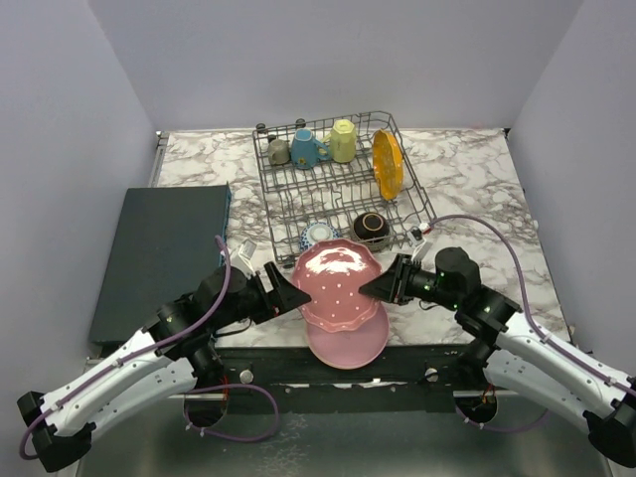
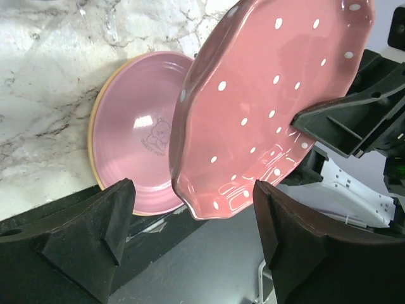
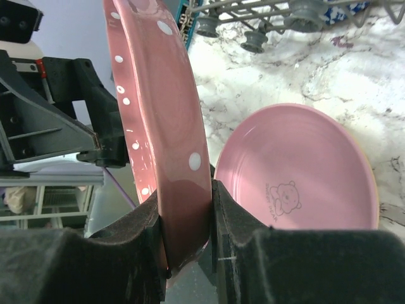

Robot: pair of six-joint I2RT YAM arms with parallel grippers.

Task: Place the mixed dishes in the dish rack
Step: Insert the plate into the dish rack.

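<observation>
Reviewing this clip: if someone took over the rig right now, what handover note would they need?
Left pincer: open, its fingers on either side of the rim of the pink dotted plate, not gripping.
Right pincer: shut on the opposite rim, holding that plate tilted above the table.
Done, in the dish rack: grey mug, blue mug, yellow mug, orange plate upright, brown bowl, patterned bowl.
To do: rack the dotted plate, then the plain pink plate lying on the table below it.

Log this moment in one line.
right gripper: shut on dotted plate | left gripper: open, not gripping | plain plate: on table | dish rack: partly loaded
</observation>
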